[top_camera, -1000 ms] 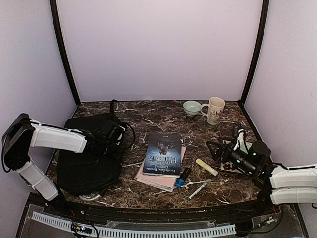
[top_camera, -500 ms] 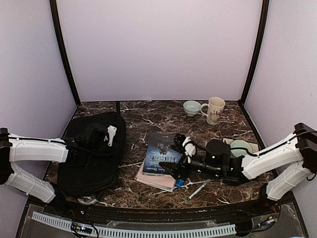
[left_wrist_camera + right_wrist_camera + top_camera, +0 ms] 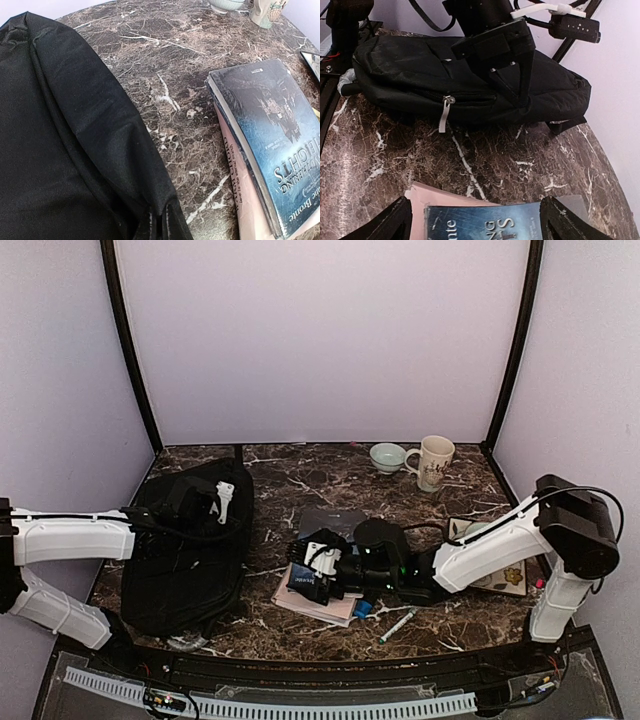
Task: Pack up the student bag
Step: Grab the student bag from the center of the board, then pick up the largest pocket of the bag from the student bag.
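Observation:
The student bag (image 3: 185,560) is a large black fabric bag lying at the left of the table. It also fills the left part of the left wrist view (image 3: 55,150) and the back of the right wrist view (image 3: 420,75). My left gripper (image 3: 208,508) is shut on a fold of the bag's top fabric (image 3: 160,225) and holds that edge raised; its fingers (image 3: 514,80) show in the right wrist view. My right gripper (image 3: 313,572) is open, low over a dark blue book (image 3: 330,530), with its fingertips (image 3: 395,220) either side of the cover (image 3: 490,222). A silver zipper pull (image 3: 445,112) hangs on the bag's side.
A pink book (image 3: 300,602) lies under the blue one. A green marker (image 3: 400,623) and a small blue object (image 3: 362,608) lie near the front. A mug (image 3: 435,462) and a bowl (image 3: 388,456) stand at the back. A flat pictured item (image 3: 505,578) lies at the right.
My right arm has swung from the right side across to the book, gripper open. My left gripper has shifted on the bag and its top edge now stands higher.

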